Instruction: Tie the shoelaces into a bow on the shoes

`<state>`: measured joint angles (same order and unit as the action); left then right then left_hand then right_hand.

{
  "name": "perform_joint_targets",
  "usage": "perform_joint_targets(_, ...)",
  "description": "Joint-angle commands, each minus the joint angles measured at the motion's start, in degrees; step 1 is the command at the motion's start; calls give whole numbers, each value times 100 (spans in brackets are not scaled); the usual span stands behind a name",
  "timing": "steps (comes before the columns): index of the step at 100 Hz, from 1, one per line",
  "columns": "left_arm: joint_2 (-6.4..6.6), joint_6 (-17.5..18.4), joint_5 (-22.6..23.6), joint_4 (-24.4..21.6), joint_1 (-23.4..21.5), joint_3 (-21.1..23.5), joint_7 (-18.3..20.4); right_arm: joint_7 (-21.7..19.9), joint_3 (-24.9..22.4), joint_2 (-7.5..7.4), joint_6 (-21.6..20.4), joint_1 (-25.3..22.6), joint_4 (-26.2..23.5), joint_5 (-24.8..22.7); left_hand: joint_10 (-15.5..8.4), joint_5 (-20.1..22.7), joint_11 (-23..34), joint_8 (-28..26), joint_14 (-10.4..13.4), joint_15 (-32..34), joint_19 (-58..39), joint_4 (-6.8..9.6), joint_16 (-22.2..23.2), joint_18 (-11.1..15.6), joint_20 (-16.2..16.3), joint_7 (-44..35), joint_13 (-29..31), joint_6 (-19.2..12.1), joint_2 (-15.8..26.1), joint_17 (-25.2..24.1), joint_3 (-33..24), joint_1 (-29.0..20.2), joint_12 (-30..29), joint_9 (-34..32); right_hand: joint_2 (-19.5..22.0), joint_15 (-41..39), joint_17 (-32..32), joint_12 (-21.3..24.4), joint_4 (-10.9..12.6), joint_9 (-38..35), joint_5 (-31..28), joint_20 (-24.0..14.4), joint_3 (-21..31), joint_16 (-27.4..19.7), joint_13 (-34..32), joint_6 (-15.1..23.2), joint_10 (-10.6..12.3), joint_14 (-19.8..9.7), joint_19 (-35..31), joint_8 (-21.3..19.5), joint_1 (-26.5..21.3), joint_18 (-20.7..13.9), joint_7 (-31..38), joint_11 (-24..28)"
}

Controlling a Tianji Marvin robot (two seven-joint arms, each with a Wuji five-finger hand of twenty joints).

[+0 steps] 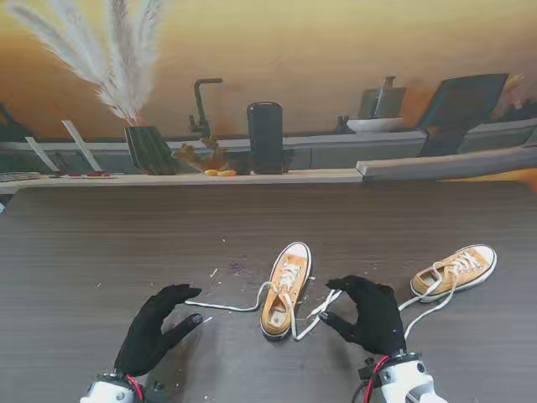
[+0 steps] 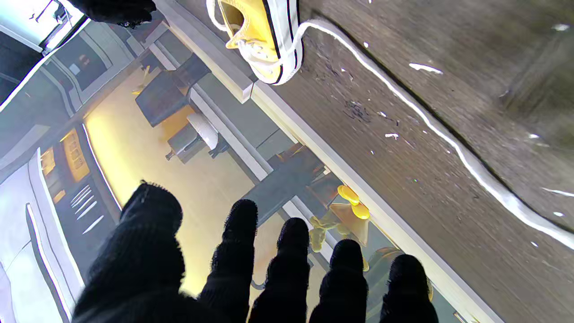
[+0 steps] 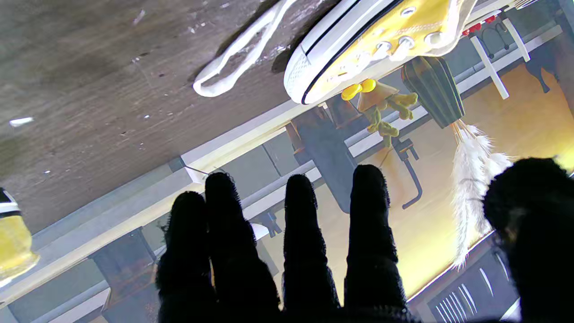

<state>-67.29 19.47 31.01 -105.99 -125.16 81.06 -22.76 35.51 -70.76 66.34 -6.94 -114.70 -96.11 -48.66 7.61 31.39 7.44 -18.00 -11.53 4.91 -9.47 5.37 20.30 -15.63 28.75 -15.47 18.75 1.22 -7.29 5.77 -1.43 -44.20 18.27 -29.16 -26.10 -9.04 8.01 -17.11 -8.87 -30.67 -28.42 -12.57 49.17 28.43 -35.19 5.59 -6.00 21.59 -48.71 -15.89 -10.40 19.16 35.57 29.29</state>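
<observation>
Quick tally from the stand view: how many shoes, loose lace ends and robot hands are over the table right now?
Yellow shoes: 2, the near shoe and the far-right shoe
Loose lace ends on the near shoe: 2, left lace and right lace
Gloved hands: 2, left hand and right hand, both holding nothing
Total: 6

The stand camera looks down from above the shoulders at the dark tabletop point(image 1: 101, 243), taking in its far edge, the shelf behind and both arms rising from the near corners. The left wrist camera sits close behind the left hand point(image 2: 251, 278), facing along its fingers toward the far edge; the right wrist camera does the same behind the right hand point(image 3: 287, 255). Both wrist pictures are inverted. All three views share the middle shoe point(image 1: 285, 290) point(image 2: 264, 40) point(image 3: 376, 40) and the far edge of the tabletop.
</observation>
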Motion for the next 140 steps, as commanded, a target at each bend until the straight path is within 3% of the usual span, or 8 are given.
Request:
perform_joint_targets(1, 10, 7, 17, -18, -9, -22, 107, -74, -22, -7, -18, -18, -19, 23, 28, 23, -29, 43, 17, 10, 3, -50, -37, 402, -80, 79, 77, 3, 181, -12, 33, -19, 8, 32, 16, 3, 6, 60, 88, -31, -59, -60, 129, 66, -90, -48, 5, -5, 22, -111, -60, -210, -86, -39)
perform_joint_targets(30, 14, 100, 33, -2, -43, -10, 119, -79, 36, -14, 49, -54, -83, -11, 21, 22, -28, 44, 23, 8, 3, -53, -39, 403, -83, 74, 74, 4, 182, -9, 36, -19, 7, 32, 6, 18, -75, 63, 88, -90, -112, -49, 112, 50, -93, -48, -2, 6, 75, -113, -63, -214, -89, -40)
perform_joint_targets(54, -9, 65, -19, -70, -138, 126, 85, -294, 270, -41, 925, -65, -305, -142, 35, 40, -27, 44, 17, 1, 9, -56, -43, 402, -88, 68, 61, 16, 187, -19, 36, -21, 7, 24, -10, 81, -217, 22, 129, -364, -480, -37, -308, -260, -237, -192, -44, 56, 147, -203, -141, -205, -73, 46)
perform_joint_targets(67, -8, 51, -90, -19, -113, 161, 140, -726, 324, -86, 1320, -152, -537, -166, 30, 9, -36, 50, 13, -6, 16, -56, -46, 406, -92, 83, 42, 11, 165, -35, 38, -23, 5, 50, 38, -131, -81, -48, 236, -458, -709, -180, -859, 1, -417, -334, -93, 28, -49, -358, -267, -194, -169, 203)
perform_joint_targets(77, -17, 42, -122, 18, -73, 93, 100, -897, 399, -121, 1439, -169, -641, -232, 34, 25, -27, 50, 8, 1, 12, -58, -42, 401, -90, 78, 57, 10, 155, -28, 36, -27, 9, 32, 35, -145, -71, -56, 272, -428, -751, -205, -963, 62, -406, -352, -94, 0, -57, -395, -256, -211, -184, 219)
perform_joint_targets(93, 17, 49, 96, 24, -66, 25, 94, -1039, 584, -205, 1467, -150, -655, -532, 24, 17, -26, 48, 20, -1, 12, -63, -42, 404, -92, 69, 58, -7, 167, -23, 39, -7, 9, 39, 17, -117, -163, -58, 325, -250, -671, -203, -1026, 134, -262, -347, -70, -28, 15, -441, -307, -250, -245, 211)
perform_joint_targets(128, -1, 164, 126, -36, -187, 52, -6, -829, 1261, -249, 1853, 312, -216, -877, 24, 21, -23, 47, 7, 1, 12, -69, -42, 405, -94, 58, 61, -4, 174, -23, 32, -14, 9, 37, -92, -73, -284, -93, 337, 208, -284, -201, -937, 235, -67, -545, -98, -47, 90, -531, -441, -275, -298, 275)
perform_joint_targets(140, 0, 227, 133, -29, -199, 62, -7, -910, 1466, -272, 2194, 456, -124, -1005, 23, 20, -23, 48, 14, 1, 12, -70, -41, 401, -95, 60, 63, -6, 178, -23, 32, -11, 9, 35, -28, 16, -418, -64, 314, 495, 91, -185, -988, 233, 120, -1054, -168, -44, 156, -364, -358, -311, -598, 245)
